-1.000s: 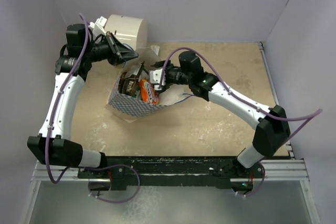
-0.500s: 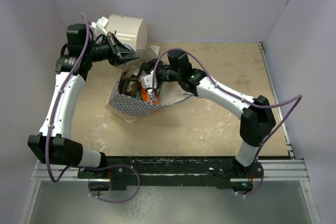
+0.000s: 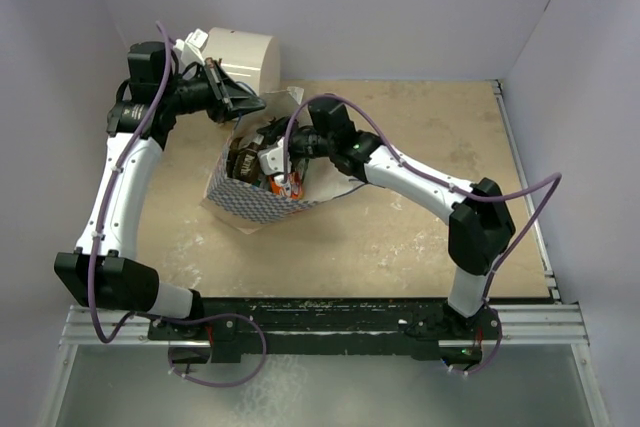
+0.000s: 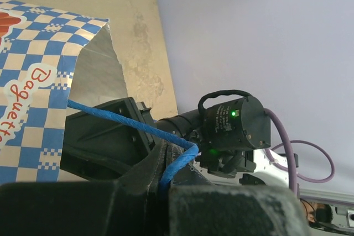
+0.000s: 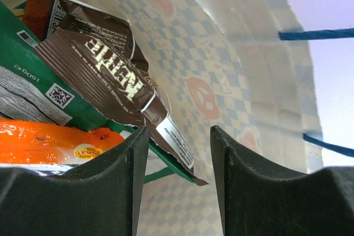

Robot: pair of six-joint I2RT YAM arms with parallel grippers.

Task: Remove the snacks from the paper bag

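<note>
Brown packet (image 5: 105, 75) pokes between right hand's (image 5: 178, 136) jaws.

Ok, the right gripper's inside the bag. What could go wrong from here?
The right gripper straddles only an end corner of the brown packet; closing there may give a thin hold that slips.
The green packet lies against it and might drag along.
The left gripper holds the paper bag only by its blue cord; a hard pull could tip it.
</note>
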